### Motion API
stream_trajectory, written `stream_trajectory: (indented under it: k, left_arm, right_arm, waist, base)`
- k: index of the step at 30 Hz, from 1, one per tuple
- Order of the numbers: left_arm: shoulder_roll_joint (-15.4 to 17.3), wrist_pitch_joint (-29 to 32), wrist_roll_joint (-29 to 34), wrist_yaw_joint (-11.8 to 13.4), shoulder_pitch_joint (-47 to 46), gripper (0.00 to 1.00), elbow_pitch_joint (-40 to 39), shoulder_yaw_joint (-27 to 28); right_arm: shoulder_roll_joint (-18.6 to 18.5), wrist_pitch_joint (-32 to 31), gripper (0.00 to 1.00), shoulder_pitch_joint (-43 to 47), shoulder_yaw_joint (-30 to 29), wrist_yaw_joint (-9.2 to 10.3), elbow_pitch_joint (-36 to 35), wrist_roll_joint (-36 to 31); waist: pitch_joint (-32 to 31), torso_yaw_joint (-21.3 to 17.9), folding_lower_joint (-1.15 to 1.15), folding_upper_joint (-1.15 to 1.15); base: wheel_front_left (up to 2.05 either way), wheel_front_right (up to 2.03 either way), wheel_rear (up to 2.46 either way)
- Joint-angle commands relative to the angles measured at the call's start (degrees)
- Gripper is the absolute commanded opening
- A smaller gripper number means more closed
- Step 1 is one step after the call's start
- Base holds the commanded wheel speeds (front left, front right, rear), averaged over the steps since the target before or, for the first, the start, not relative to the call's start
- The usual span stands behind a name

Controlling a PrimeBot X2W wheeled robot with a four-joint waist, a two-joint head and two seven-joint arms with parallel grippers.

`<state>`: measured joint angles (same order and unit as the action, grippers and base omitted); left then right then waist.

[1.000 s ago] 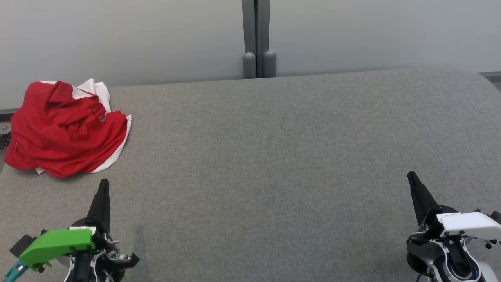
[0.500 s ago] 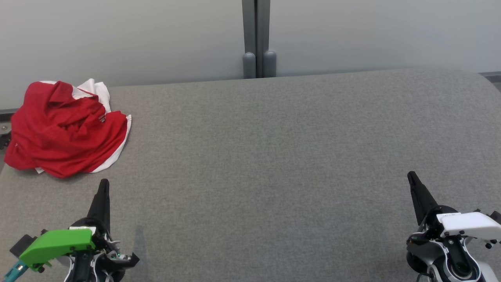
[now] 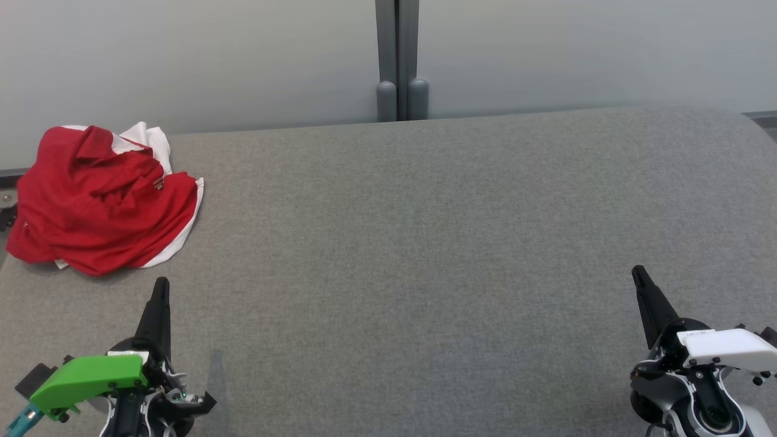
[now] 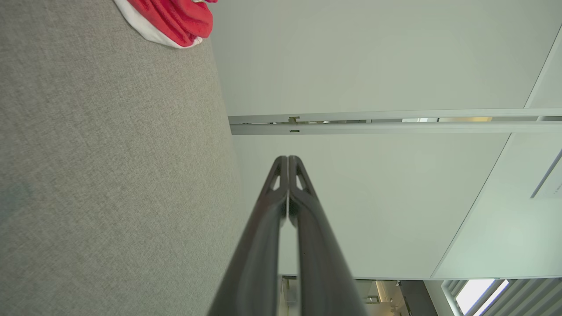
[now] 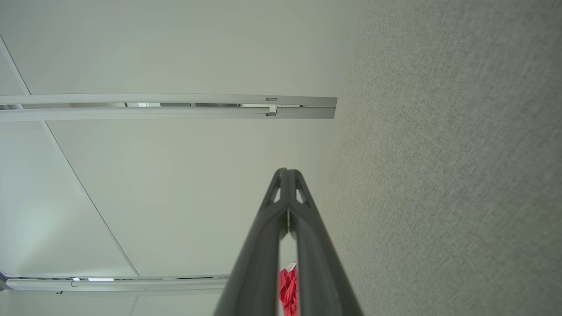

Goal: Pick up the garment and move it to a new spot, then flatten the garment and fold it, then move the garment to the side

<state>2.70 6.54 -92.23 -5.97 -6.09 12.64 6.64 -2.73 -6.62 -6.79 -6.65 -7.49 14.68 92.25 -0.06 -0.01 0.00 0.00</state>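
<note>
The garment point(image 3: 100, 197) is a red top with white trim, lying crumpled at the far left of the grey table point(image 3: 425, 243). Its edge also shows as the garment point(image 4: 171, 19) in the left wrist view, and as a red sliver of garment point(image 5: 288, 287) between the fingers in the right wrist view. My left gripper point(image 3: 161, 285) sits at the lower left, just in front of the heap and apart from it, shut and holding nothing. At the lower right my right gripper point(image 3: 636, 271) is shut too, far from the cloth. Both left gripper point(image 4: 288, 159) and right gripper point(image 5: 286, 171) show tips pressed together.
A pale wall runs behind the table, with a grey post point(image 3: 397, 60) at its middle. The table's far edge curves down at the right corner point(image 3: 753, 121). The garment lies close to the table's left edge.
</note>
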Motion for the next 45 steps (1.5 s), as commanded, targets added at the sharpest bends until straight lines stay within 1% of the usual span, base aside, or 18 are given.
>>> stream_trajectory:
  k: [1,39,40,41,42,43,44,45]
  left_arm:
    - [0.37,0.16,-0.24,0.16,-0.68,0.0,-0.19,0.06]
    - [0.37,0.16,-0.24,0.17,-0.68,0.0,-0.19,0.06]
    - [-0.05,-0.06,0.0,-0.01,0.09,1.0,0.31,-0.04]
    - [-0.1,-0.11,0.02,-0.02,0.26,0.0,0.66,-0.12]
    - [-0.24,-0.07,0.0,-0.01,0.81,1.0,1.29,-0.16]
    - [-0.32,-0.14,0.02,-0.02,1.13,0.0,1.7,-0.27]
    - [-0.39,-0.17,0.03,-0.02,1.61,1.0,2.26,-0.38]
    - [-0.38,-0.5,0.13,-0.04,1.67,1.0,2.16,-0.8]
  right_arm:
    - [-0.31,-0.2,0.0,-0.39,-0.11,0.0,-0.2,0.07]
    - [-0.31,-0.2,0.0,-0.39,-0.11,0.0,-0.2,0.07]
    - [0.09,0.02,1.0,0.13,0.02,-0.01,0.24,0.0]
    - [0.19,0.1,0.0,0.36,0.09,0.0,0.54,-0.03]
    - [0.42,0.04,1.0,0.9,0.12,0.01,1.25,-0.01]
    - [0.54,0.11,0.0,1.24,0.18,0.01,1.53,-0.03]
    - [0.7,0.14,1.0,1.69,0.24,0.01,2.06,-0.05]
    - [0.68,0.48,1.0,1.76,0.46,0.01,1.95,-0.2]
  waist:
    - [0.0,0.0,0.0,0.0]
    - [0.0,0.0,0.0,0.0]
    - [0.0,0.0,0.0,0.0]
    - [0.0,0.0,0.0,0.0]
    - [0.0,0.0,0.0,0.0]
    - [0.0,0.0,0.0,0.0]
    - [0.0,0.0,0.0,0.0]
    - [0.01,0.0,0.0,0.0]
  base:
    - [0.0,0.0,0.0]
    - [0.0,0.0,0.0]
    - [0.0,0.0,0.0]
    - [0.0,0.0,0.0]
    - [0.0,0.0,0.0]
    - [0.0,0.0,0.0]
    - [0.0,0.0,0.0]
    - [0.0,0.0,0.0]
